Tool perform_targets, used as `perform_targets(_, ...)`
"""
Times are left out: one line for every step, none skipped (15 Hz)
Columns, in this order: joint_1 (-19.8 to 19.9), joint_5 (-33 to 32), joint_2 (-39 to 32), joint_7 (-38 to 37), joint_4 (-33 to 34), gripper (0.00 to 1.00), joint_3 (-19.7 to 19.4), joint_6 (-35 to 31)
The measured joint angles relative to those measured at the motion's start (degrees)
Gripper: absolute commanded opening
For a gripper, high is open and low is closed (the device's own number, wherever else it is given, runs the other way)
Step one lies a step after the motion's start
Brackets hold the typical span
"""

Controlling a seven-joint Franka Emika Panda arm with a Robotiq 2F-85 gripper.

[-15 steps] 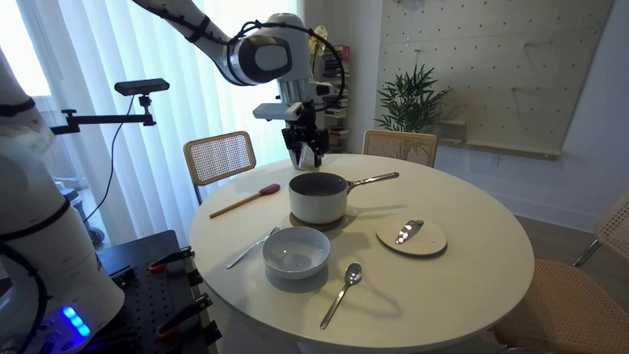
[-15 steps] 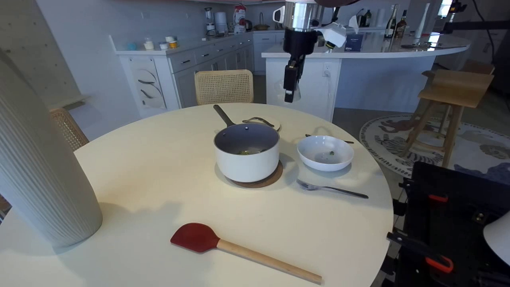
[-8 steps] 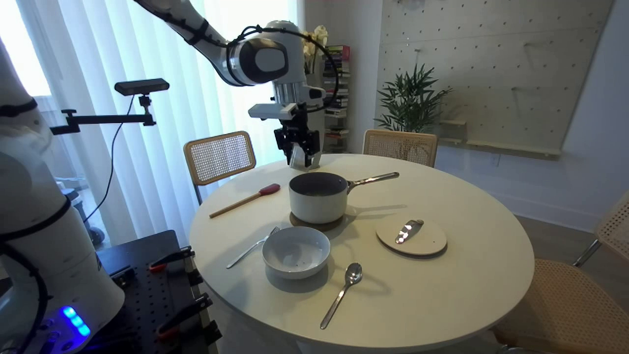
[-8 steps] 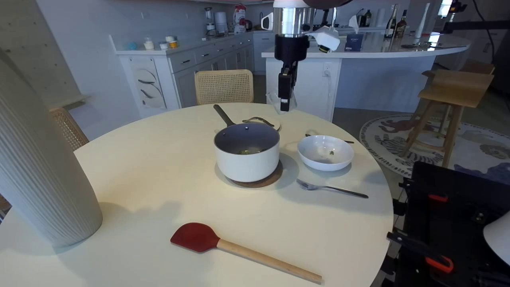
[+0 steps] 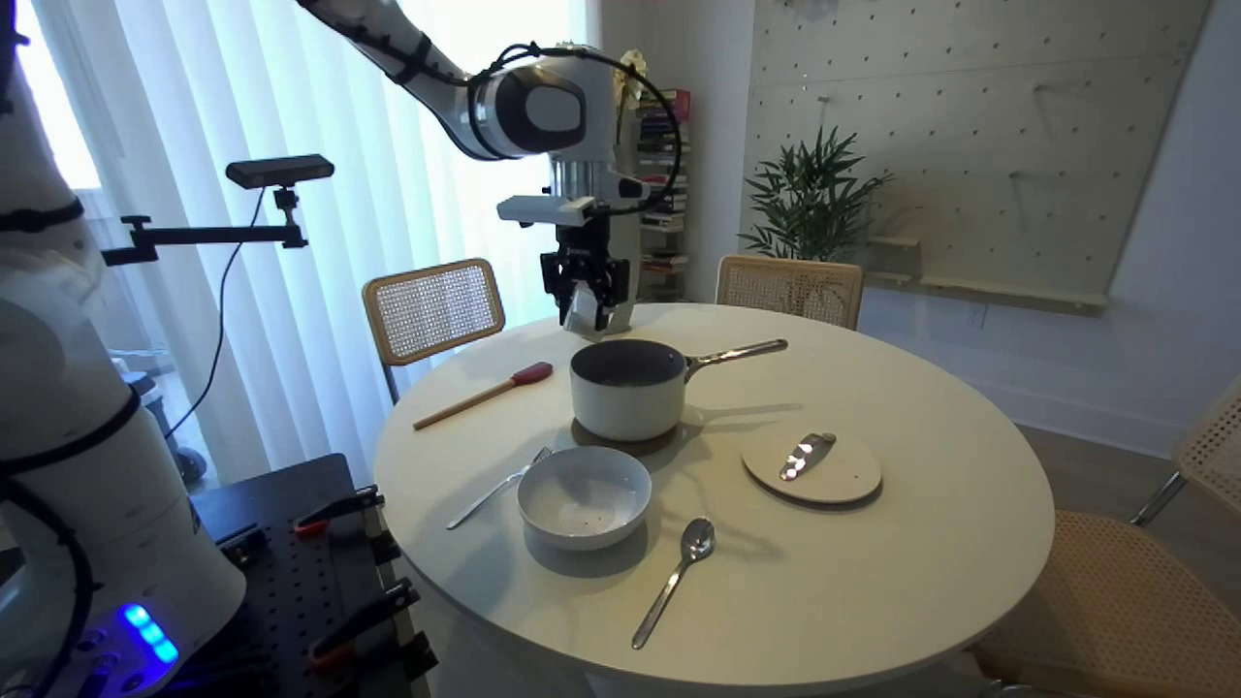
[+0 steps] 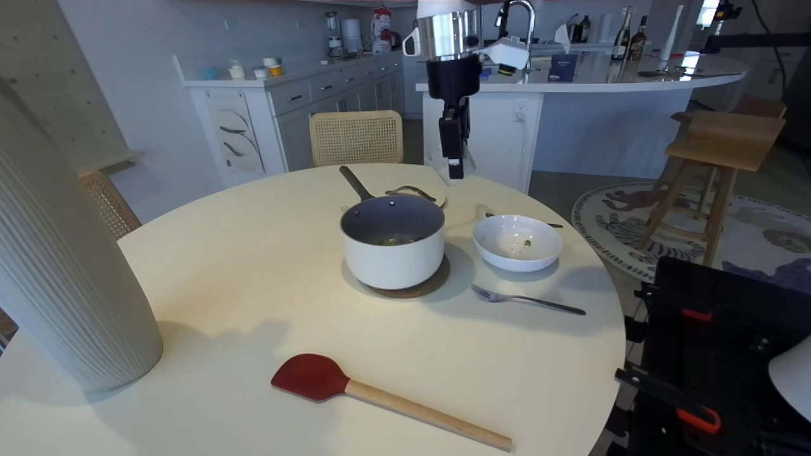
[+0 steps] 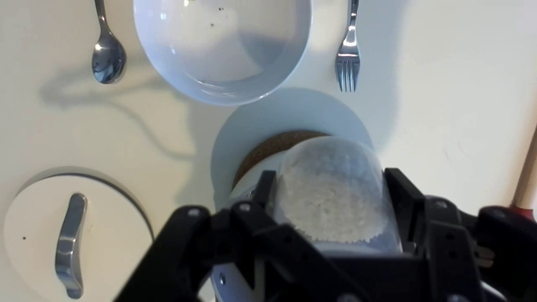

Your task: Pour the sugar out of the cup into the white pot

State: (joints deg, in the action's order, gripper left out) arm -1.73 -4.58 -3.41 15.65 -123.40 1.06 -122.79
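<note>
Tall white curtains [image 5: 310, 320] glow behind a round surface [image 5: 931, 543], where the pot [image 5: 630, 412] stands upright on a brown mat [image 7: 275, 144], its handle [image 5: 737, 353] pointing away from the robot's base [image 5: 107, 543]. Above it hangs the hand [image 7: 330, 180], its jaws pressed to both sides of the cup [image 7: 331, 201] and parted only by the cup's width. What looks like sugar [image 7: 331, 220] fills much of the clear cup, so most of the pour is probably ahead. The coming move turns on how cup and pot line up: the cup is higher than the rim, and in both exterior views it shows off the pot's middle, toward the base, its long axis leaning out of upright. From the wrist it covers part of the pot, over the edge that faces the bowl [image 5: 584, 499]. Whether its mouth is inside the rim, and whether any sugar is leaving, I cannot tell. The next step probably calls for a short shift toward the pot's middle and then a steeper tilt; tipping too soon could scatter sugar on the mat or the surface.
</note>
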Motion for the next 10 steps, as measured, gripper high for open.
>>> perform_targets(-0.06,-0.01,-0.65,0.04,1.07,0.41,0.01,1.52)
perform_targets(-0.10,-0.05,-1.27,0.06,2.08,0.41,0.02,2.87)
perform_targets(-0.17,-0.08,-1.85,0.06,3.05,0.41,0.03,3.99)
perform_targets(-0.25,-0.14,-2.43,0.06,4.02,0.41,0.05,4.88)
perform_targets(-0.32,-0.22,-3.03,0.06,4.95,0.41,0.11,5.41)
perform_targets(-0.36,-0.36,-3.66,0.06,5.90,0.41,0.23,5.90)
perform_targets(-0.37,-0.54,-4.27,0.06,6.81,0.41,0.40,6.34)
perform_targets(-0.38,-0.76,-4.91,0.06,7.72,0.41,0.62,6.95)
perform_targets(-0.39,-0.94,-5.62,0.06,8.65,0.41,0.83,7.76)
perform_targets(-0.40,-1.13,-6.37,0.06,9.59,0.41,1.04,8.82)
